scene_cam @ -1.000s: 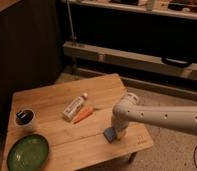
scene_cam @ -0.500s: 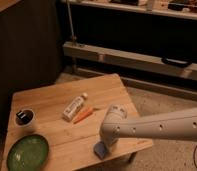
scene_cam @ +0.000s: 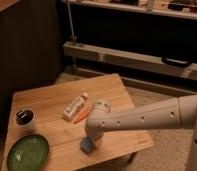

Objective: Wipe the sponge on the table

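Observation:
The blue-purple sponge point(scene_cam: 86, 145) is held in my gripper at the light wooden table point(scene_cam: 52, 102), near its front edge. My white arm reaches in from the right, and the gripper point(scene_cam: 89, 140) holds the sponge from above, with the wrist hiding the fingers. An orange carrot point(scene_cam: 81, 117) lies just behind the wrist, near the table's middle.
A white tube or bottle point(scene_cam: 74, 106) lies beside the carrot. A green plate point(scene_cam: 27, 152) sits at the front left corner and a white cup point(scene_cam: 25, 118) behind it. Dark shelving and a metal rail run along the back.
The arm has swept left along the table's front part, taking the sponge with it from the right front corner toward the middle front.

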